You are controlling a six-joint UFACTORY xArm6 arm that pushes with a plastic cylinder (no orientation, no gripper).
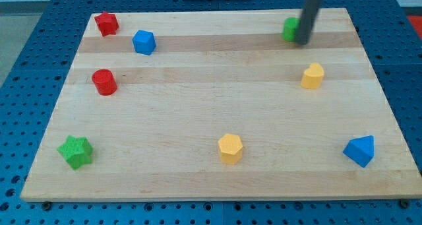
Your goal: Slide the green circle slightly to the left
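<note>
1. Green circle (289,28): top right of the board (198,119), touching my tip (302,41) on its right.
2. My tip is a bare rod, holding nothing.
3. Two red, two blue, two yellow blocks; one green star (74,151).

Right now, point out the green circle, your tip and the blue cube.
green circle (289,28), camera view, its visible left side.
my tip (302,41), camera view, rod's very end, at the circle's right.
blue cube (143,42), camera view, front face.
</note>
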